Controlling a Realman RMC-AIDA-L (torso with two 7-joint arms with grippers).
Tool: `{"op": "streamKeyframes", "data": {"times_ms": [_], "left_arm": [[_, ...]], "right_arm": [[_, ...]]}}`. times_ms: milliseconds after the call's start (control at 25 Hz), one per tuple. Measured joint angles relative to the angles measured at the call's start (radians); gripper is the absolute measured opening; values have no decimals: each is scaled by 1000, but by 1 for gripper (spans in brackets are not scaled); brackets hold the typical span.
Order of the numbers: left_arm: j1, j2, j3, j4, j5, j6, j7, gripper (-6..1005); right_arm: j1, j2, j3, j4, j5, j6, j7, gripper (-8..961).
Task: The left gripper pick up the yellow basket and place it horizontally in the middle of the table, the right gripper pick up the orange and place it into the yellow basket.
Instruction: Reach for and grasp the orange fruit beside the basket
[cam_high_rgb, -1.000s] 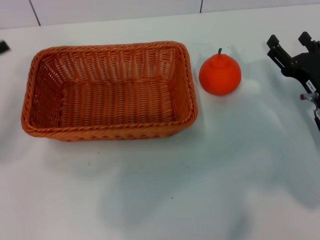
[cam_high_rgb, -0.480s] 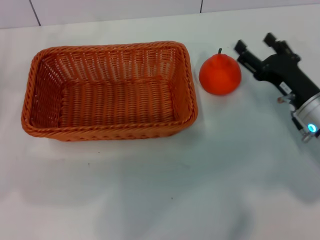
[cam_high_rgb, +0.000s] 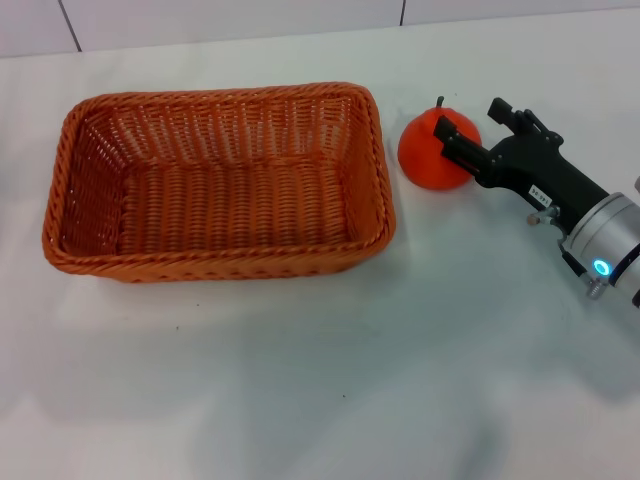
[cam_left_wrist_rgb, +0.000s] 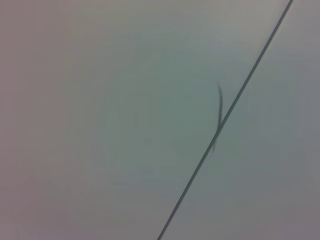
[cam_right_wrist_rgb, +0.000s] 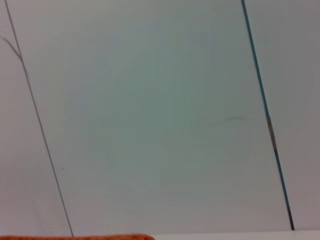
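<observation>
- Orange (cam_high_rgb: 428, 160), a round bright fruit with a small dark green stem, sits on the white table (cam_high_rgb: 330, 370) just beside the right-hand short side of the basket, apart from its rim.
- Yellow basket (cam_high_rgb: 215, 185), a large rectangular woven wicker one that looks orange-brown, with rounded corners and a braided rim, lies flat with its long side across the table, left of centre in the head view, with nothing inside it.
- Right gripper (cam_high_rgb: 478, 121), a black two-fingered claw on a silver-white cylindrical wrist with a small blue light, reaches in from the right at a slant; its fingers are spread apart, one lying across the fruit's right side and the other farther back, clear of it. Whether the near finger touches the fruit cannot be told.
- Left gripper is out of sight in every view, so its fingers cannot be judged.
- Both wrist views show only pale surface crossed by thin dark seams; the right wrist view also catches a sliver of orange wicker at one edge.
</observation>
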Motion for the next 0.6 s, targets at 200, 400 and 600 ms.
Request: {"op": "streamKeyframes", "data": {"times_ms": [200,400,600], "left_arm": [[1,0,5,-24,1,0,12,894],[5,0,2,-34,0,2,26,895],[5,2,3,-34,3,-2,38,894]], "right_arm": [[0,-1,0,1,-1,54,-4,926],[4,-2,0,0,-1,93,-7,926],[12,-2,0,0,-1,125,-6,925]]}}
